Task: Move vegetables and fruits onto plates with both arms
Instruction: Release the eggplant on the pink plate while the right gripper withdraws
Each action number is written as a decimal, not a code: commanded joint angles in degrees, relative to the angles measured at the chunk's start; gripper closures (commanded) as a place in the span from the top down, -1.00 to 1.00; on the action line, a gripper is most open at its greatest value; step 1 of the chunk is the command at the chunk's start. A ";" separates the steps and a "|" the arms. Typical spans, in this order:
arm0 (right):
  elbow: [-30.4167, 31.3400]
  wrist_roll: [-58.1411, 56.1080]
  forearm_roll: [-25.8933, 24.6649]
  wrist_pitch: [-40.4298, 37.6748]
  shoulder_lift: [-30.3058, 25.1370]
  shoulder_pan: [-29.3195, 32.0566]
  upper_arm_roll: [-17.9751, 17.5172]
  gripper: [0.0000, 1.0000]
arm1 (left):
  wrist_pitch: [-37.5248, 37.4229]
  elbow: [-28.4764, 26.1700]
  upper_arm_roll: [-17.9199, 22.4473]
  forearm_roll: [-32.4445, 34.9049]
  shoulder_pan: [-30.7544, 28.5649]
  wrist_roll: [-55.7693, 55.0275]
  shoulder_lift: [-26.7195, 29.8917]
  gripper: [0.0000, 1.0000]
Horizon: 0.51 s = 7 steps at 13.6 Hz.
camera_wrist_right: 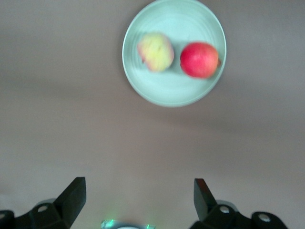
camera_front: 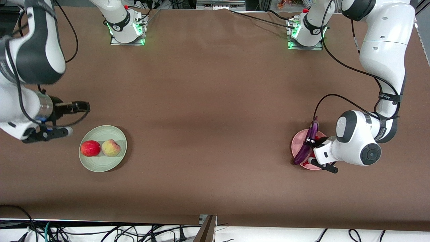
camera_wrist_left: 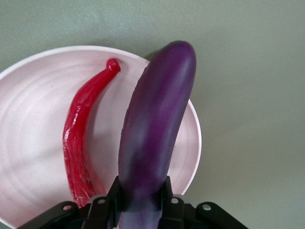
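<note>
The purple eggplant (camera_front: 306, 145) (camera_wrist_left: 157, 124) hangs tilted over the pale pink plate (camera_front: 297, 143) (camera_wrist_left: 28, 119), with my left gripper (camera_front: 311, 141) (camera_wrist_left: 141, 191) shut around its middle. The red chili pepper (camera_wrist_left: 83, 138) (camera_front: 311, 160) lies on that plate beside it. At the right arm's end, the red apple (camera_front: 90, 148) (camera_wrist_right: 199, 59) and the yellowish peach (camera_front: 111, 148) (camera_wrist_right: 156, 51) sit side by side on the pale green plate (camera_front: 100, 164) (camera_wrist_right: 167, 93). My right gripper (camera_front: 82, 107) (camera_wrist_right: 139, 186) hovers open and empty over bare table beside the green plate.
Brown tabletop (camera_front: 208, 134) stretches between the two plates. Both arm bases (camera_front: 127, 28) (camera_front: 306, 32) stand along the table's edge farthest from the front camera. Cables hang below the table's near edge (camera_front: 100, 232).
</note>
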State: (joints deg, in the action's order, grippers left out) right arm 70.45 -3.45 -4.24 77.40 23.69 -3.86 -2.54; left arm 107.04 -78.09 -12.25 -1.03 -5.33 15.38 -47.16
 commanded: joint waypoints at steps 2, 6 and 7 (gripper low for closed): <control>2.59 2.48 0.10 -4.46 -4.87 0.43 0.17 1.00 | 0.45 0.22 -0.31 -1.68 -1.95 1.58 -0.47 1.00; 14.94 2.22 0.28 4.46 -13.20 0.79 -0.18 1.00 | 0.10 0.66 -0.23 -3.98 -2.05 1.32 0.05 1.00; 17.59 2.13 0.80 6.08 -15.15 0.87 -0.10 1.00 | -0.07 0.83 -0.40 -3.98 -2.05 1.23 0.23 1.00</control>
State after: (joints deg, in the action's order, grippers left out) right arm 78.42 -1.79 -4.17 78.47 15.66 -3.66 -2.17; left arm 107.10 -77.81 -12.18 -3.97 -7.14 15.43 -47.35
